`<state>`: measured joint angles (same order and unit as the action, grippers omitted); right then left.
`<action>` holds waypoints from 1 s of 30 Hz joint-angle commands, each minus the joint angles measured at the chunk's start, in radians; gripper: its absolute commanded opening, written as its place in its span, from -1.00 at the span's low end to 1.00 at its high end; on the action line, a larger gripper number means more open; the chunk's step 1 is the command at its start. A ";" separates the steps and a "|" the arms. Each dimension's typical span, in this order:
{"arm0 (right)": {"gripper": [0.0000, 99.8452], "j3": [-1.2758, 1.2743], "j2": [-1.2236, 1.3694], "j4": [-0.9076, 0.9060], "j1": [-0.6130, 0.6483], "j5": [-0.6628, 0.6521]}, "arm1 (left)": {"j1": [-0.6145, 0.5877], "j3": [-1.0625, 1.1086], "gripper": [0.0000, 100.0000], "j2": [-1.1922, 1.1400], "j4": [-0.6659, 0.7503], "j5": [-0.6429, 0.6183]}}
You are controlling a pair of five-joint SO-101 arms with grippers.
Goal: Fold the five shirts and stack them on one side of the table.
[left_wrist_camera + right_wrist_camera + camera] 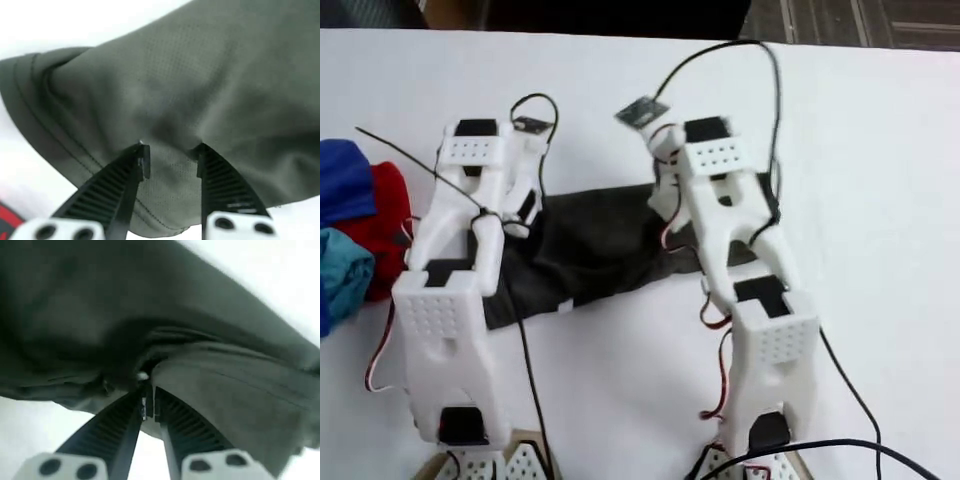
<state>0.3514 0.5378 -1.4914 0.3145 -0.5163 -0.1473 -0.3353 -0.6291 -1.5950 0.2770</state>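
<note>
dark grey shirt (pixel 590 250): fine mesh weave. table (pixel 880 200) white. side pile: blue shirt (pixel 342 180), red shirt (pixel 385 225), teal shirt (pixel 345 270). arms (pixel 450 300) white, black motors. left gripper (pixel 170 160), right gripper (pixel 149 400): black ribbed fingers, white bases.

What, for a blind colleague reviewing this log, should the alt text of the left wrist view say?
The left gripper, its two black ribbed fingers open, rests its tips on a dark grey shirt lying rumpled on a white table. A stitched hem curves along the shirt's edge.
</note>
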 commanded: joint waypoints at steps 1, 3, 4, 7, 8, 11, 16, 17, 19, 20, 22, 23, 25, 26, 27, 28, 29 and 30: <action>-0.96 0.008 0.015 0.054 0.035 0.000 | -0.006 -0.004 -0.64 0.066 0.000 0.000; -0.96 0.008 0.028 0.094 0.053 0.002 | -0.014 -0.002 -0.64 0.066 -0.002 0.000; -0.96 0.008 0.033 0.108 0.061 0.008 | -0.021 -0.002 -0.64 0.066 -0.002 0.000; -0.96 0.008 0.045 0.151 0.073 0.069 | -0.048 -0.004 -0.64 0.066 -0.002 0.000; -0.96 0.008 0.047 0.171 0.071 0.080 | -0.055 -0.004 -0.64 0.066 -0.002 0.000; -0.96 0.008 0.054 0.216 0.062 0.092 | -0.071 -0.004 -0.64 0.066 -0.002 0.000; -0.96 0.020 0.035 0.156 0.062 0.092 | -0.071 -0.002 -0.64 0.066 -0.002 0.000; -0.96 0.029 0.012 0.122 0.062 0.092 | -0.071 -0.002 -0.64 0.066 -0.002 0.000; -0.96 0.040 -0.051 0.053 0.050 0.092 | -0.071 -0.007 -0.64 0.075 -0.017 0.000; -0.96 0.040 -0.090 0.025 0.036 0.092 | -0.069 -0.012 -0.64 0.077 -0.032 0.000; -0.96 0.034 -0.156 -0.008 -0.010 0.086 | -0.064 -0.019 -0.64 0.098 -0.061 0.000; -0.96 0.023 -0.177 -0.013 -0.045 0.084 | -0.064 -0.019 -0.65 0.118 -0.075 0.002; -0.96 -0.012 -0.208 0.005 -0.124 0.083 | -0.071 -0.018 -0.65 0.166 -0.109 0.003; -0.96 -0.031 -0.211 0.019 -0.160 0.072 | -0.071 -0.015 -0.65 0.195 -0.124 0.005; -0.96 -0.054 -0.213 0.036 -0.193 0.046 | -0.071 -0.001 -0.65 0.230 -0.130 0.006; -0.96 -0.078 -0.211 0.059 -0.220 0.026 | -0.069 0.019 -0.65 0.267 -0.133 0.008; -0.96 -0.101 -0.211 0.081 -0.245 0.012 | -0.068 0.054 -0.64 0.304 -0.127 0.008; -0.96 -0.126 -0.209 0.102 -0.266 0.002 | -0.066 0.097 -0.64 0.339 -0.120 0.009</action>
<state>0.2593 0.3966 -1.4377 0.1151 -0.4780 -0.2087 -0.2969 -0.4358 -1.7008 0.2770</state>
